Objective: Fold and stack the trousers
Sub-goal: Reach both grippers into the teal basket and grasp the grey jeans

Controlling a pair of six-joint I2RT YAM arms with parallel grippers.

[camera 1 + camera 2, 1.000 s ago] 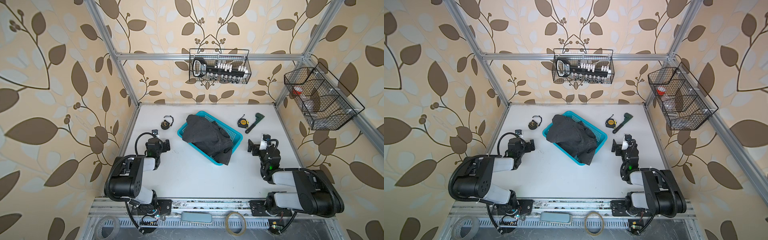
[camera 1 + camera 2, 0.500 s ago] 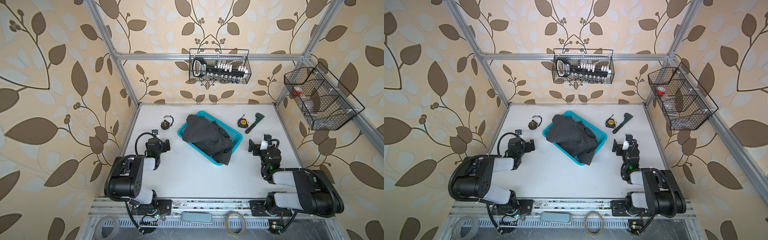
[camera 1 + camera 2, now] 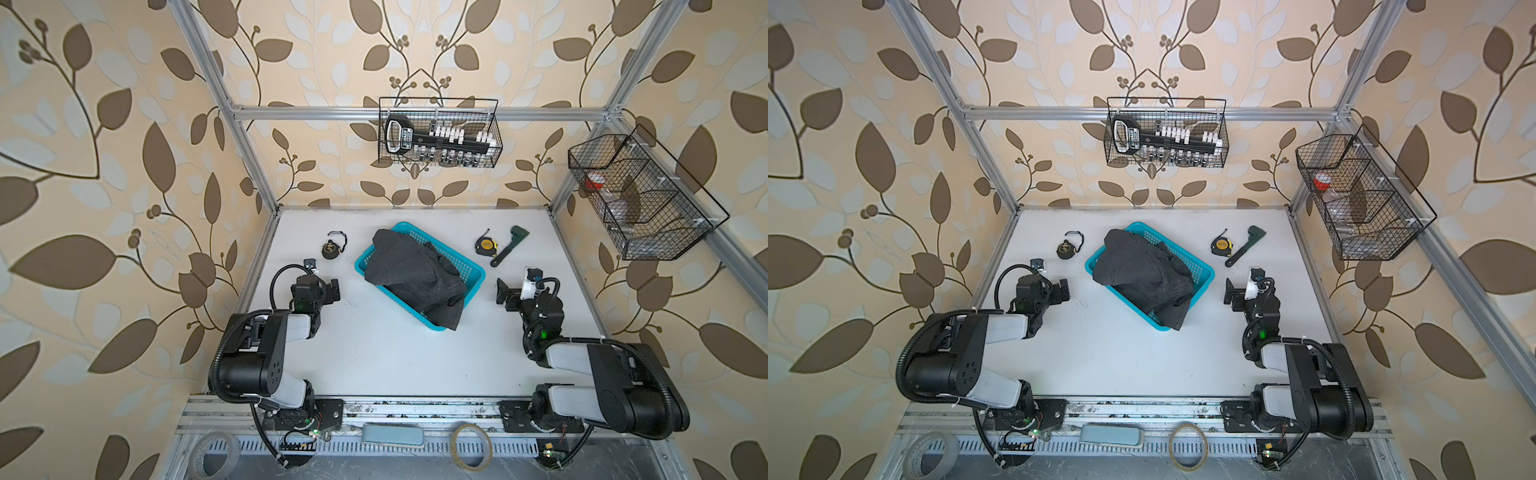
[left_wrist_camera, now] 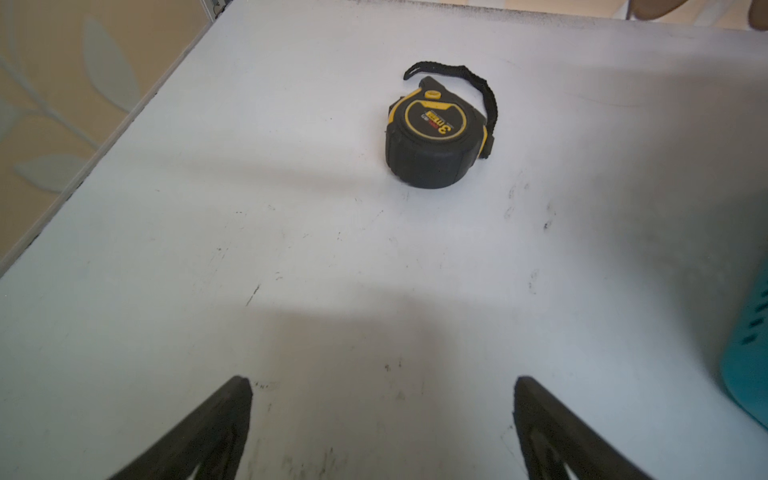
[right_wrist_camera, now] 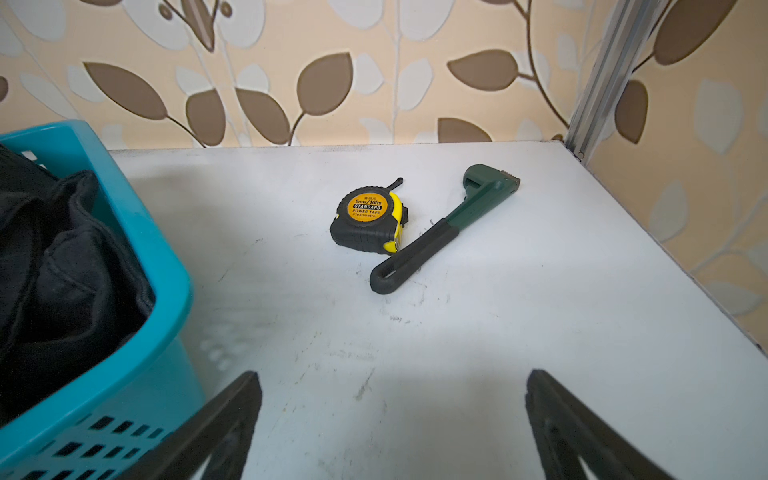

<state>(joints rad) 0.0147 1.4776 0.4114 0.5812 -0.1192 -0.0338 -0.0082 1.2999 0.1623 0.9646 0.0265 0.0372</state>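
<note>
White table [image 3: 395,361]: trousers [image 3: 415,274] heaped in teal basket [image 3: 467,268] at centre; left gripper [image 4: 382,380] at 9 o'clock, right gripper [image 5: 393,373] at 3 o'clock; both jaws apart.

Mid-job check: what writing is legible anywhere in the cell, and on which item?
"5mts/16fts": orange label of the yellow-and-black tape measure
"STANDARD": same label
"POWER TAPE": same label
"Flexometro": same label
"3": face of the black tape measure; print beside it blurred
Label on the socket set in the wire basket: too small to read
</note>
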